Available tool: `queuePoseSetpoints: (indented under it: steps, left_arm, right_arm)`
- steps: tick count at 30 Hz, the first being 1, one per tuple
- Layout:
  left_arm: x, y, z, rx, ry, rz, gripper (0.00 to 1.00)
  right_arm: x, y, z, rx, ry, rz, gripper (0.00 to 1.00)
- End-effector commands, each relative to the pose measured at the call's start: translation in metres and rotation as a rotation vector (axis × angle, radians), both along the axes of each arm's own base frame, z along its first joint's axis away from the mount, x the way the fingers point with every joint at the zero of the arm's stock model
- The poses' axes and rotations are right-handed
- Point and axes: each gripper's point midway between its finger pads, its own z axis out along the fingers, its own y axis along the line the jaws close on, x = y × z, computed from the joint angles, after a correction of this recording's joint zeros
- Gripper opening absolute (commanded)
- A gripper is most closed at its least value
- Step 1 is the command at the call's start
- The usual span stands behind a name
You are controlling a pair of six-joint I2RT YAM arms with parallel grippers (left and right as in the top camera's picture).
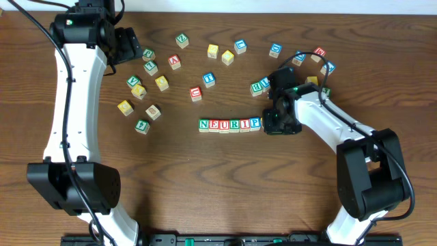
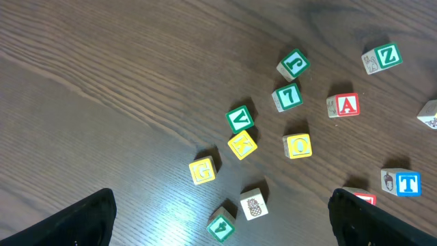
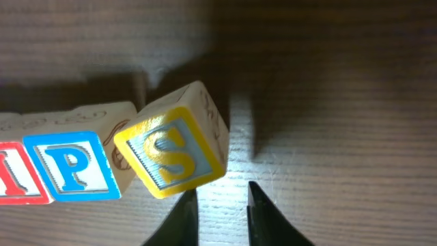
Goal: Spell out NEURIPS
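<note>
s cube (image 3: 174, 160) leans tilted against the p cube (image 3: 72, 164) at the right end of the neurip row (image 1: 230, 124), not yet squared. right gripper (image 3: 218, 198), jaws slightly apart and empty, waits just beside it, probably to nudge it straight. left gripper (image 2: 220, 205) gapes wide over spare cubes (image 2: 242, 143), far left.

Top cam hangs high over the counter (image 1: 205, 171) & looks straight down; it sees the whole top & both arms. Left wrist cam looks down past the left hand (image 2: 220, 197), from mid height, at loose blocks in the far-left part. Its green V block (image 2: 240, 118) shows in the top cam too. Right wrist cam sits v. close over the right hand (image 3: 220, 205), at the row's end. Its blue P block (image 3: 72, 167) shows in the top cam too.
</note>
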Motion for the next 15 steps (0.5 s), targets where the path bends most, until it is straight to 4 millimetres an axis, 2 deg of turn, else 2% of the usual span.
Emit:
queuePoseSetpoints:
  steps: [1, 6, 10, 15]
  left_arm:
    - [-0.002, 0.003, 0.009, 0.009, -0.017, 0.001, 0.98]
    - [-0.002, 0.003, 0.009, 0.008, -0.017, 0.001, 0.98]
    - [-0.002, 0.003, 0.009, 0.008, -0.017, 0.001, 0.98]
    - [-0.002, 0.003, 0.009, 0.008, -0.017, 0.001, 0.98]
  right_arm:
    - [0.000, -0.006, 0.007, -0.022, -0.003, -0.013, 0.16]
    - [0.005, -0.019, 0.021, -0.025, 0.007, -0.052, 0.16]
    - [0.013, -0.038, 0.021, -0.047, -0.009, -0.113, 0.16]
    - [0.025, -0.036, 0.018, -0.031, -0.063, -0.115, 0.17]
